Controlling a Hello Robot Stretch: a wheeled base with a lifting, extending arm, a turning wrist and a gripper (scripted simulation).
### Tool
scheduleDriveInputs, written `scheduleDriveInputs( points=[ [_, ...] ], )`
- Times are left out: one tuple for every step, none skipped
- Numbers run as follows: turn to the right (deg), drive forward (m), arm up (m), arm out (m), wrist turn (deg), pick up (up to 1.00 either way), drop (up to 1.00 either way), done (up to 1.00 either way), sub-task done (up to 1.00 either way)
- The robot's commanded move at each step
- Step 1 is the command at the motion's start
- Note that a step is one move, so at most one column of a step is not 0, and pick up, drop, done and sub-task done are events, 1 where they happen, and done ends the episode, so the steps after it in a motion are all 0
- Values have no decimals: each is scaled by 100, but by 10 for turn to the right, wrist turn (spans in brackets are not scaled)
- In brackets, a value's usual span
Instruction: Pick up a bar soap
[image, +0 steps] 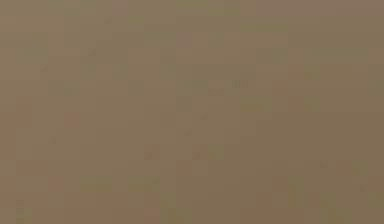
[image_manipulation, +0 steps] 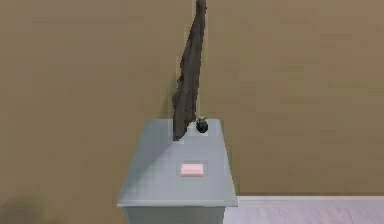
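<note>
forward view first: a flat brown wall (image: 192, 112), edge to edge, plain and unmarked.

over to the arm side view, and here's the action. a grey worktop (image_manipulation: 155, 178) stands against the same brown wall (image_manipulation: 300, 90), its top seen from above, its front face dropping out of the bottom of the picture. there's the soap (image_manipulation: 192, 171), a small pink bar lying flat on the worktop, about midway between the left and right edges and nearer the front edge than the back, with bare grey top all around it. at the back edge, a dark thin bar (image_manipulation: 188, 70) meets the worktop and leans up to the right, right out of the top of the picture; what it is, i can't make out. just beside its foot, near the back right corner, sits a small dark round thing (image_manipulation: 201, 126) with a touch of green, well apart from the soap. to the right of the worktop, a pale strip of floor (image_manipulation: 310, 211) meets the wall.

the hand's state: cannot tell from these pictures.
</note>
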Motion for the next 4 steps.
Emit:
scheduleDriveInputs(
  points=[
    [0, 0, 50, 0, 0, 0, 0, 0, 0],
    [0, 0, 38, 0, 0, 0, 0, 0, 0],
    [0, 0, 0, 26, 0, 0, 0, 0, 0],
    [0, 0, 0, 0, 450, 0, 0, 0, 0]
  ],
)
